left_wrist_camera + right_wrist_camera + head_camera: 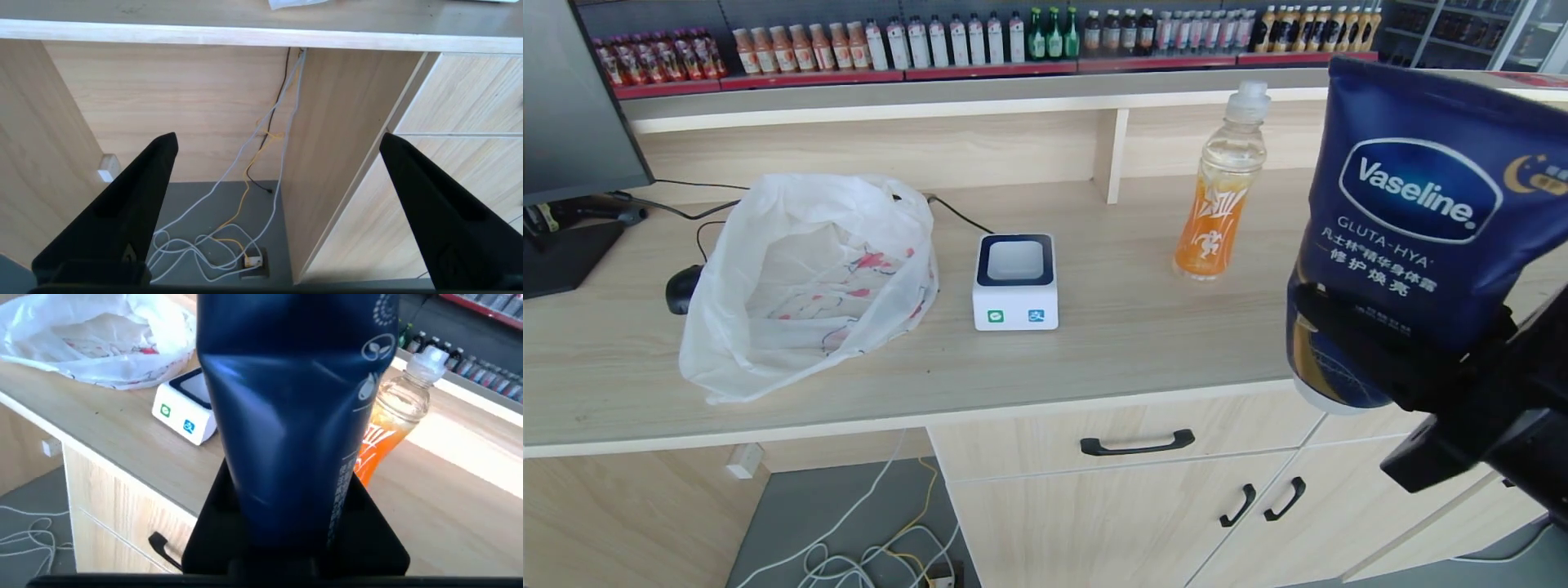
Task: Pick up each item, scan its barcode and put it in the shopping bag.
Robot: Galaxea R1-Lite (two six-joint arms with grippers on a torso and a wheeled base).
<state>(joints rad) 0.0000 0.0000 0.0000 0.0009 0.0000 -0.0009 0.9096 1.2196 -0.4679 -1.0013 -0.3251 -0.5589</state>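
Our right gripper [1388, 363] clamped the blue tube [1413, 212], high and well right of the scanner [1015, 282]. Our left gripper [278, 212] hung lower than the scanner, fingers spread, holding nothing. We judged we should carry the tube over the scanner, barcode facing its window, passing clear of the bottle [1221, 196].

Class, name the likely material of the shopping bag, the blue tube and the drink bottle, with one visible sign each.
The shopping bag: thin plastic film, translucent white; crinkled, with red marks showing through. The blue tube: probably soft plastic, glossy; highlights and a flat crimped end. The drink bottle: clear plastic, likely; orange liquid shows through, white cap.
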